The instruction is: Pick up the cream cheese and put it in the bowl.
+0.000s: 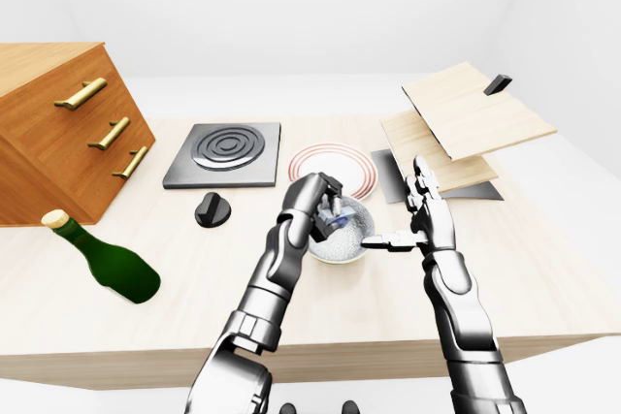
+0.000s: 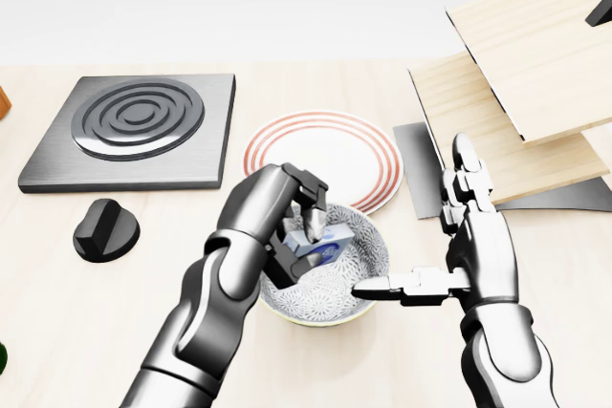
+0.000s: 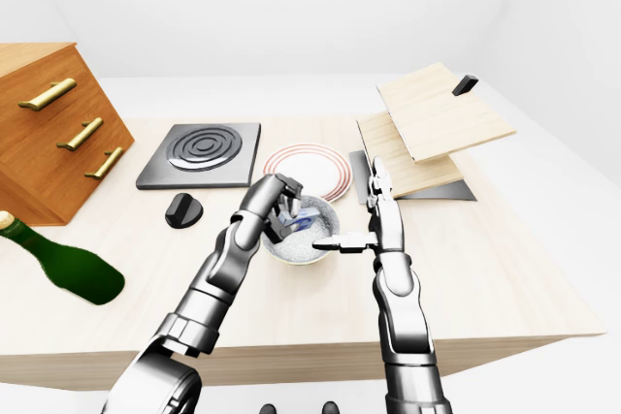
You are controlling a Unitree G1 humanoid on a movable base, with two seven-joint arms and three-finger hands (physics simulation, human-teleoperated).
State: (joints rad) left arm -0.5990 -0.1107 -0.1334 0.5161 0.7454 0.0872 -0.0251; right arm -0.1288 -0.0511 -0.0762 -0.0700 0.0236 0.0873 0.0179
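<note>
I've got the left hand (image 2: 292, 217) clamped on the cream cheese (image 2: 320, 244) inside the bowl (image 2: 368, 279) at frame centre, right hand (image 2: 459, 255) spread, idle near its rim.

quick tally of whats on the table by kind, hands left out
bowl: 1
cream cheese: 1
plate: 1
stove burner: 1
black knob: 1
green bottle: 1
drawer cabinet: 1
wooden boards: 2
total: 9
</note>
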